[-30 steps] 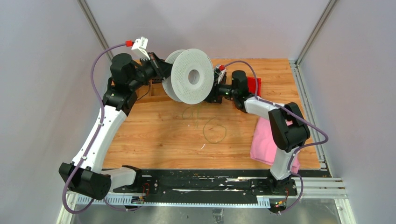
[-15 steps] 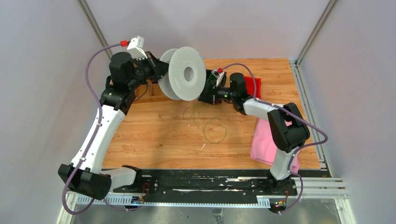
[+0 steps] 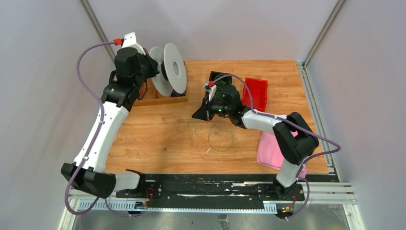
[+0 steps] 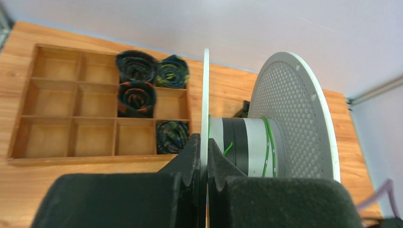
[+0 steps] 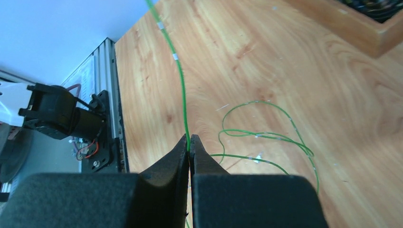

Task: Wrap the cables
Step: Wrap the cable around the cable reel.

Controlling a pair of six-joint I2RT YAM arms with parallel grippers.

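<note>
My left gripper (image 4: 204, 147) is shut on the thin near flange of the grey spool (image 4: 290, 118) and holds it up edge-on at the back left (image 3: 173, 68), over the wooden tray. A few turns of green cable (image 4: 267, 142) lie on the spool's core. My right gripper (image 5: 189, 142) is shut on one green cable (image 5: 178, 71), which runs taut up and away from the fingertips. In the top view this gripper (image 3: 200, 114) hangs low over the table's middle. More cable loops (image 3: 220, 139) lie loose on the wood below it (image 5: 266, 137).
A wooden compartment tray (image 4: 28, 118) holds dark cord bundles (image 4: 137, 66) at the back left. A black box with green coils (image 3: 220, 79) and a red bin (image 3: 256, 91) stand at the back. A pink cloth (image 3: 270, 146) lies at the right.
The left arm swung the spool left and turned it edge-on. The right gripper shut on the green cable and drew it away from the spool, toward the table's middle. The loose loops shifted left.
</note>
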